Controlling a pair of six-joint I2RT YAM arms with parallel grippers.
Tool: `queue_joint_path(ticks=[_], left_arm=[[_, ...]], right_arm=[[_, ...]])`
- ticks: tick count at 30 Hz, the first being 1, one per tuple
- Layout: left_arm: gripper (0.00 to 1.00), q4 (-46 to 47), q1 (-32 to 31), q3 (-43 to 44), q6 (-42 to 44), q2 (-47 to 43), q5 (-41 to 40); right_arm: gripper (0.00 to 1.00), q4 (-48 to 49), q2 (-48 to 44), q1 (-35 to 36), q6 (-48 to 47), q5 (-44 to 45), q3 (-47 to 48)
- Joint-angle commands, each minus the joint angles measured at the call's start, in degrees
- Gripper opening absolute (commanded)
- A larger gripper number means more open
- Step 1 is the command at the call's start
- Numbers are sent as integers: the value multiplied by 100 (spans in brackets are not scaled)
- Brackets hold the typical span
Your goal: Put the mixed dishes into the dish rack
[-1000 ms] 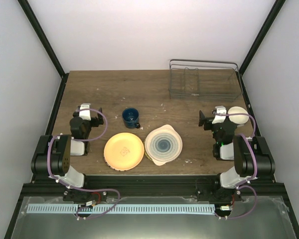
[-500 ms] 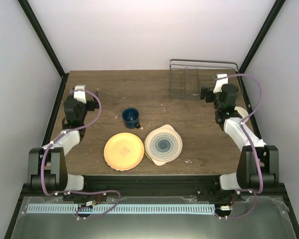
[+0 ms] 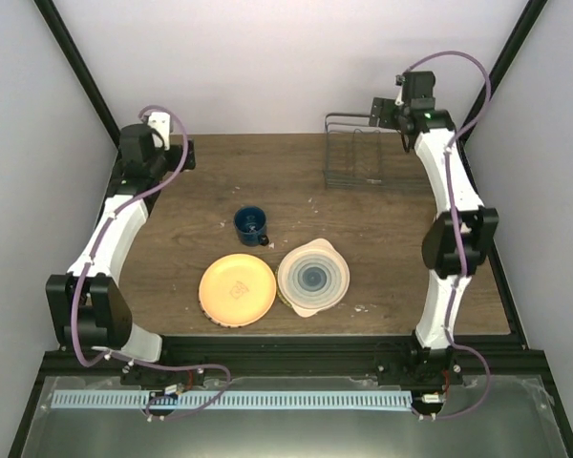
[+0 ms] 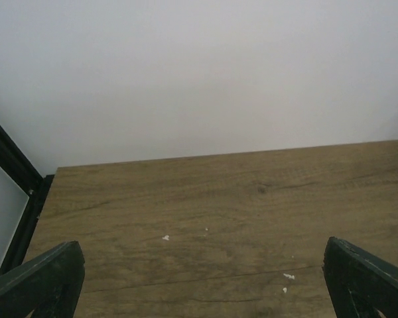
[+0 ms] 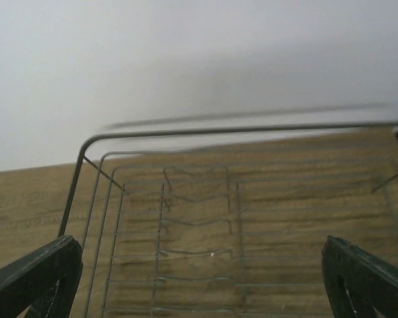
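Just ahead of parted right jaws, below: dish rack (image 5: pixel 233 130)

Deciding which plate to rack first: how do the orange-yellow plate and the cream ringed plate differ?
Pattern: the orange-yellow plate is plain apart from a faint centre mark; the cream plate has grey-blue concentric rings. Place: the orange-yellow plate lies left of the cream plate, farther from the dish rack. Shared: both are roundish and lie flat on the table, outside the rack.
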Motion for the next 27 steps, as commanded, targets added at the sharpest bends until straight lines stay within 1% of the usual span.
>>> queue_joint_path(ticks=[1,2,4,9,20,27], left_arm=[[100,-1135,-169,420,113,194,-370],[100,-1177,-194,422,83,190,-364],[100,-1206,-231,390,34,155,-366],[100,-1240,-261,265,3,136,-286],[100,-1212,-269,96,85,148,-185],[100,-1179,-270,-28,139,155,-147]], right_arm=[[100,-2075,1031,132,626,-33,1486],[100,-2219,1174,148,707,-25,1623],[100,-2313,1304,173,830,-44,1578],[100,-2114,1342,268,987,45,1036],[100,-2019,1892,548,1019,374,808],[100,-1948,2117,553,1163,415,741]])
